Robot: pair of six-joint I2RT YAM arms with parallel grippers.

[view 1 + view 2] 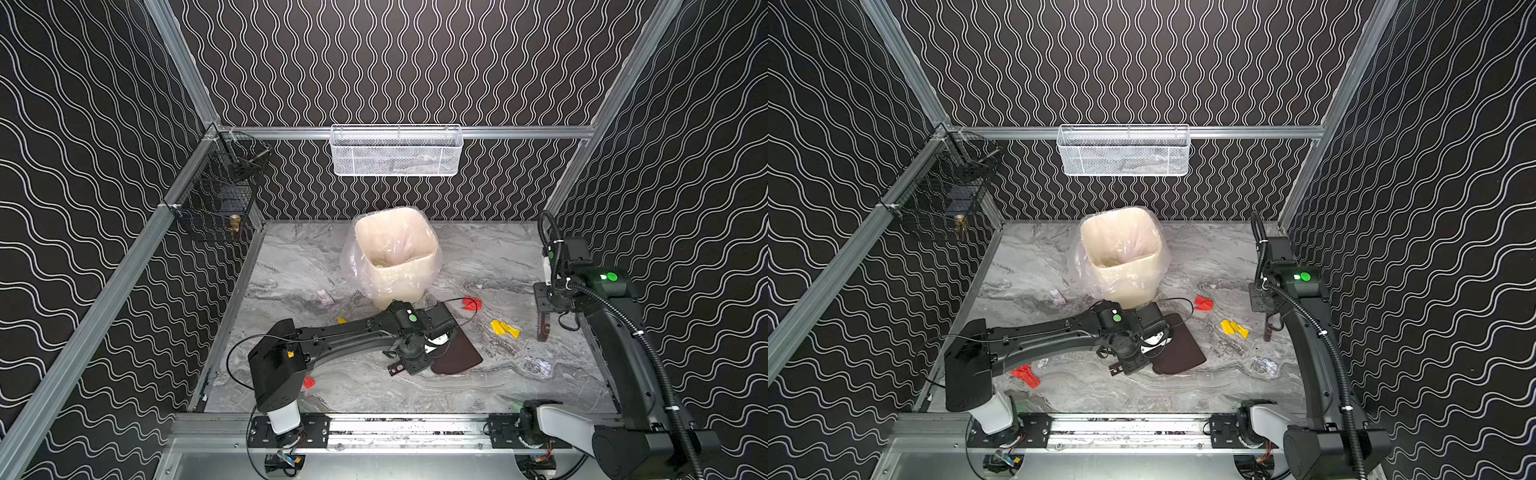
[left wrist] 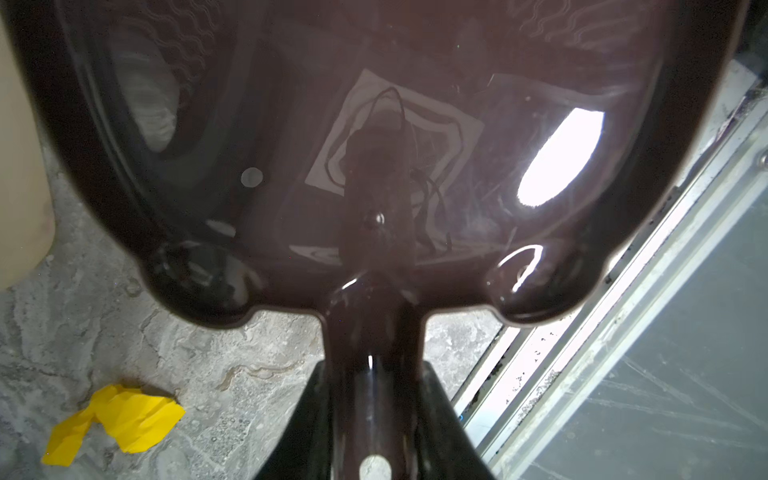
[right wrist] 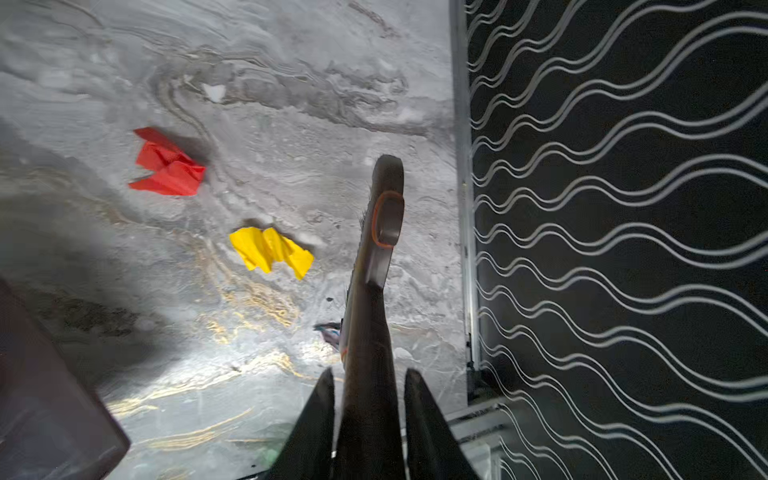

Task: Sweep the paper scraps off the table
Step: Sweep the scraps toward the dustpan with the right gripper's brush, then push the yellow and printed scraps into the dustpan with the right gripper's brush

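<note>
My left gripper is shut on the handle of a dark brown dustpan, which is held above the marble table in front of the bin. At the right wall my right gripper is shut on a brown brush that points down at the table. Between the two tools lie paper scraps: a red one, a yellow one and a white one with blue marks. More scraps lie on the left: red, small yellow and whitish.
A cream bin with a clear liner stands at the table's middle back, just behind the left wrist. A white mesh basket hangs on the back rail and a black wire basket on the left rail. Aluminium rails frame the table.
</note>
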